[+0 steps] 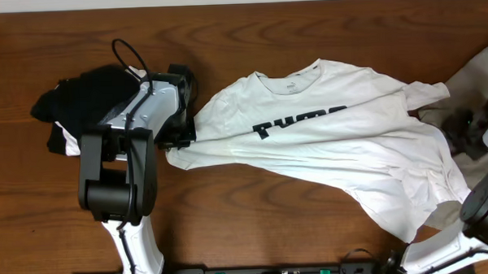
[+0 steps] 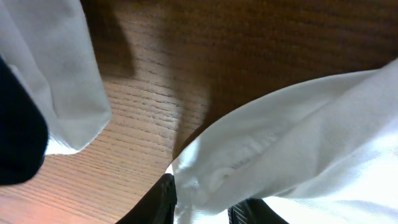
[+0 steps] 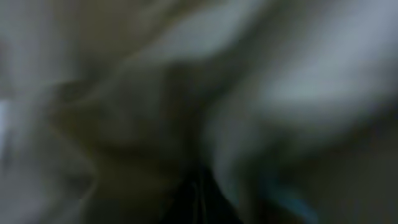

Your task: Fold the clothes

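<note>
A white T-shirt [image 1: 350, 149] with a black logo lies face up, stretched across the wooden table [image 1: 271, 209]. My left gripper [image 1: 181, 139] is part open around the shirt's left edge. In the left wrist view the white cloth [image 2: 298, 143] is bunched between my black fingers [image 2: 202, 208]. My right gripper [image 1: 458, 133] is at the shirt's right side. The right wrist view is dark and blurred, filled with cloth [image 3: 280, 93] pressed close. There the fingers [image 3: 202, 193] look closed together on cloth.
A pile of black clothing [image 1: 88, 94] with a white piece under it lies at the left, beside my left arm. It also shows in the left wrist view [image 2: 18, 137]. A grey-beige cloth [image 1: 486, 63] lies at the far right edge.
</note>
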